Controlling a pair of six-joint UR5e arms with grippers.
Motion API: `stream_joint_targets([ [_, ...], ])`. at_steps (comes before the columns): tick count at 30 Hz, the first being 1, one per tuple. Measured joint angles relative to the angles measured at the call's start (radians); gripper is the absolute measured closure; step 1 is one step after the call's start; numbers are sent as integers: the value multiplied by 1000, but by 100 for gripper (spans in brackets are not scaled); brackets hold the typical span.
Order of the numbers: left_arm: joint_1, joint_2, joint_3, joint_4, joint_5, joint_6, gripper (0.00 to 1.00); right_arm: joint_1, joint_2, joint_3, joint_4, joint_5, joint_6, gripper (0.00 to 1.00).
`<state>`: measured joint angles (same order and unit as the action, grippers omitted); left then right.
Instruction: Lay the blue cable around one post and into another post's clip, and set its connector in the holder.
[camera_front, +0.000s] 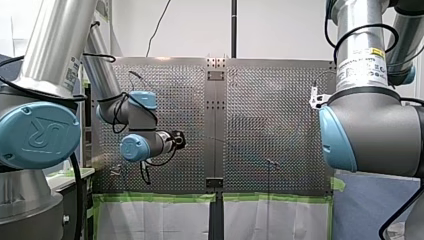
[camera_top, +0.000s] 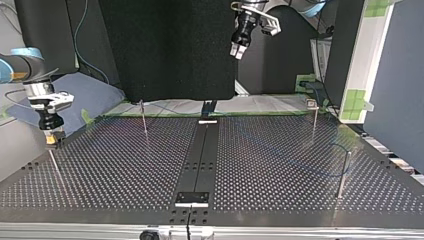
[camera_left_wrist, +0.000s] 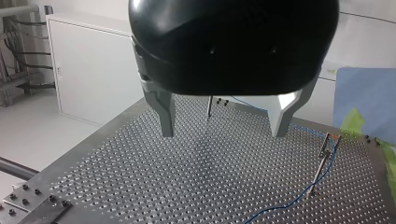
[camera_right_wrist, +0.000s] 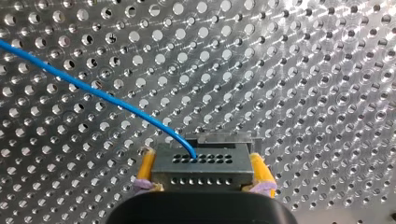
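Observation:
My right gripper (camera_right_wrist: 202, 161) is shut on the grey metal connector (camera_right_wrist: 203, 171), its yellow pads on either side. The blue cable (camera_right_wrist: 93, 91) leaves the connector's top and runs off across the perforated plate. In the top view my right gripper (camera_top: 51, 139) hangs at the left, just over a thin post (camera_top: 55, 167). My left gripper (camera_left_wrist: 223, 133) is open and empty, high above the table, also seen from across the table (camera_top: 237, 52). Beside it stands a clip post (camera_left_wrist: 324, 156) with the blue cable (camera_left_wrist: 299, 198) running past its foot.
Three more thin posts rise from the perforated table (camera_top: 125, 170): one at the back left (camera_top: 144, 120), one at the back right (camera_top: 314, 122), one at the near right (camera_top: 343, 175). A black rail (camera_top: 200, 155) runs down the middle. Green tape (camera_front: 160, 198) lines the table edge.

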<state>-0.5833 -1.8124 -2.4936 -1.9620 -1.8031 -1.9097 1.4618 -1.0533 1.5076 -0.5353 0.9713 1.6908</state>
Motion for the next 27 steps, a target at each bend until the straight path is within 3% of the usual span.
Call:
stream_joint_targets([
  [3,0,0,0,1,0,0,0,1,0,0,3,1,13,100],
  [11,0,0,1,0,0,0,0,-2,0,-8,24,-1,70,100],
  [27,0,0,1,-3,0,0,0,-7,0,-36,63,-28,74,100],
])
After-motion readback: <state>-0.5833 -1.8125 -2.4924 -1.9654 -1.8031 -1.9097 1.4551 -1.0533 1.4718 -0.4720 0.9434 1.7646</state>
